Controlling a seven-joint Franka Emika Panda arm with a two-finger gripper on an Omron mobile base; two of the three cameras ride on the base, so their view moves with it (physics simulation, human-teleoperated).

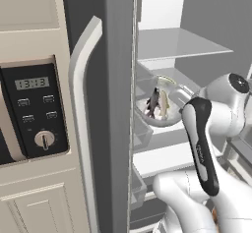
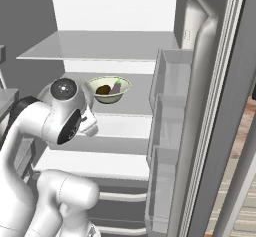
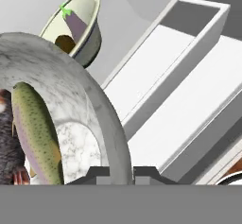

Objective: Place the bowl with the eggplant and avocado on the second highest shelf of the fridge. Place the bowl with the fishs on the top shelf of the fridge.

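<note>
Stone-look fish bowl [image 3: 71,100] rim pinched in gripper [image 3: 122,173], inside open fridge [image 1: 113,55], pale bowl [image 3: 78,22] beyond.

- oven control panel [image 1: 35,110] display [image 1: 31,83] reads "13:13", dark digits
- dark forearm cover of arm [image 1: 203,148] has small lettering, too blurred to read
- no other readable text
</note>
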